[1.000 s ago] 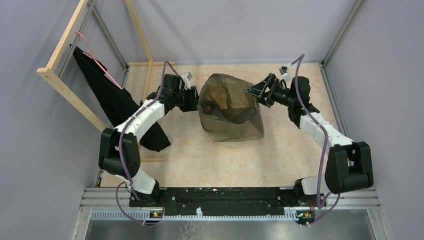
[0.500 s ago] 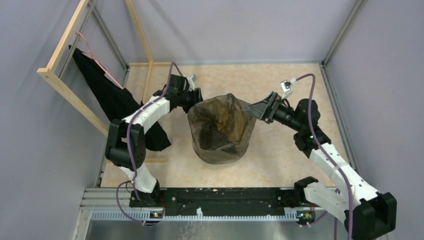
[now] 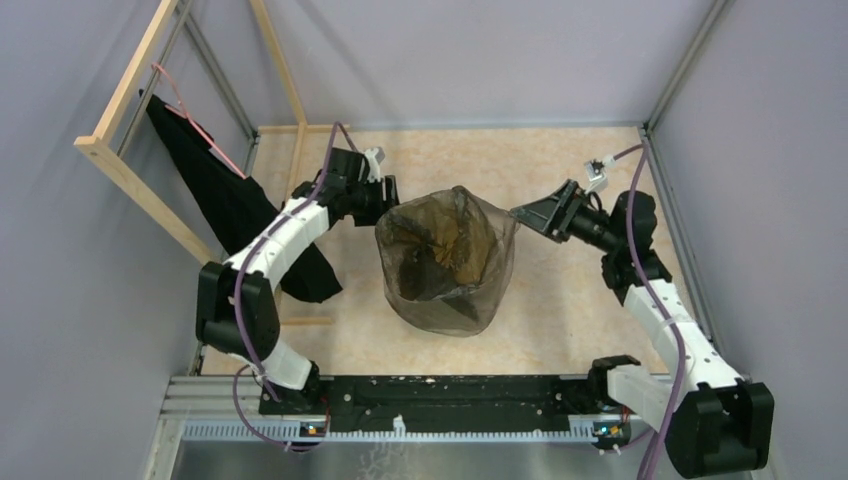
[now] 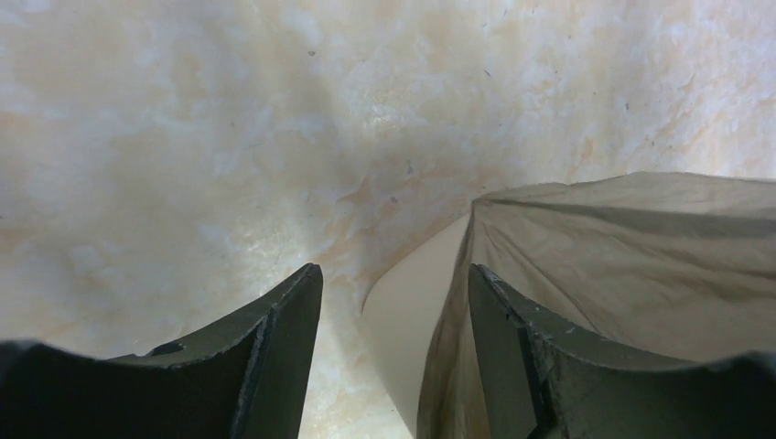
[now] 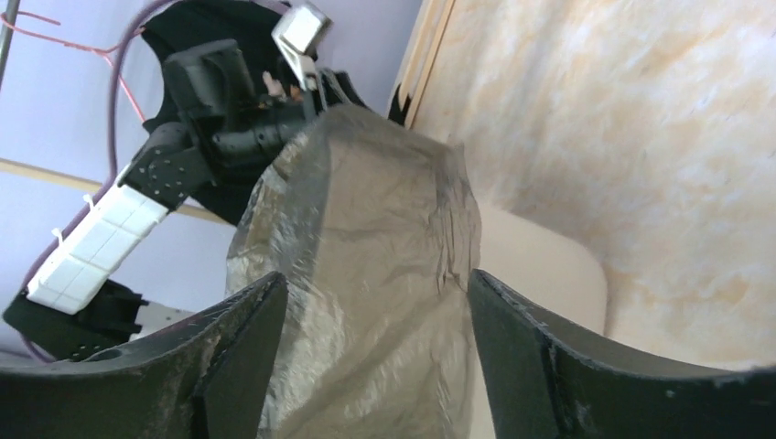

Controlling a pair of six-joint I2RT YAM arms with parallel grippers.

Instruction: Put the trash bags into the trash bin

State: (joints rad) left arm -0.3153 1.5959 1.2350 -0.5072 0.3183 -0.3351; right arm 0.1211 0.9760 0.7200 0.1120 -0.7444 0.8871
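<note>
worktop (image 3: 560,310): marbled beige; everything stands on it.
cloth (image 3: 215,200): black, hangs off the wooden frame (image 3: 125,95) at far left, well apart from the job.
bag (image 3: 445,255): see-through brown film, over the bin at mid-worktop. The mouth is spread past the rim, the skirt hangs down the outside walls, and dark folds sag inside.
bin (image 4: 407,320): cream, upright. It shows only as bare wall below the film's edge in both wrist views.
left jaws: released, gap wide, worktop visible between the fingers (image 4: 284,347). They sit at the bag's left corner; the film's edge runs beside one finger and is not pinched.
right jaws: parted wide at the bag's right corner. Film fills the space ahead between the fingers (image 5: 238,357), with no pinch visible, so they read as released.
change: a second ago the bag was farther back on the worktop, with both jaws hard up against it. Now bag and bin sit nearer the arm bases, the right arm (image 3: 655,300) has swung out to the right, and the left jaws have opened further.
meaning: judged as the lining step nearly done, with the left side letting go. Open risk: loose film may slip off the rim once it is free.
</note>
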